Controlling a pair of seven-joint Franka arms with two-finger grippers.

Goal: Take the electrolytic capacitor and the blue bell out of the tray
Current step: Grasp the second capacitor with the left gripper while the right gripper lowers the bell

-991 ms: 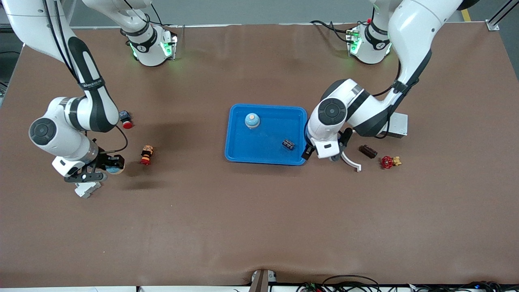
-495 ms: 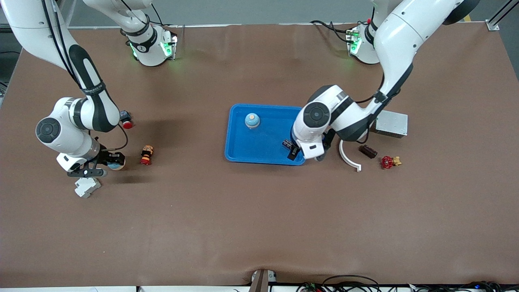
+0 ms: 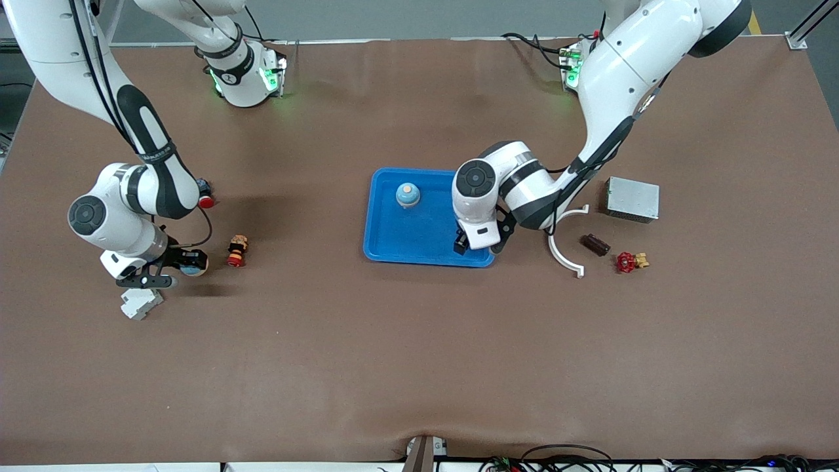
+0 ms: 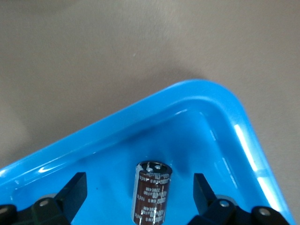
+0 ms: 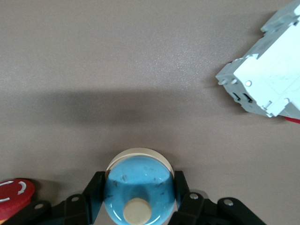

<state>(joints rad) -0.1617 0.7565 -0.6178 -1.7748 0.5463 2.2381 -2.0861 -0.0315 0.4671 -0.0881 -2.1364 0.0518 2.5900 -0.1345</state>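
- The big brown table (image 3: 419, 354) holds everything.
- The blue tray (image 3: 419, 246) sits in the middle of the table. One of its round corners (image 4: 206, 93) shows in the left wrist view.
- The grey metal box (image 3: 632, 198) lies toward the left arm's end of the table.
- The left gripper (image 3: 473, 244) hangs over the tray's corner nearest the front camera, at the left arm's end. Its two fingers (image 4: 75, 190) are spread wide and hold nothing.
- The right gripper (image 3: 172, 262) is up over the table toward the right arm's end. Its fingers (image 5: 96, 185) squeeze a blue bell (image 5: 138, 185) from both sides.
- That held bell (image 3: 191, 263) is over the table beside the little toy figure.
- A white curved piece (image 3: 562, 249) lies beside the tray.
- A white plastic block (image 3: 140, 303) lies on the table just under the right gripper. It shows in the right wrist view too (image 5: 267, 84).
- A second blue bell (image 3: 408, 194) with a tan knob stands in the tray, farther from the front camera than the left gripper.
- The little toy figure (image 3: 236, 250) lies on the table.
- A red button (image 3: 206, 200) sits by the right arm.
- A red valve (image 3: 628, 261) and a dark brown piece (image 3: 595, 244) lie nearer the front camera than the grey box.
- The capacitor (image 4: 152, 197) is a small dark can lying in the tray, between the left gripper's open fingers, touching neither.
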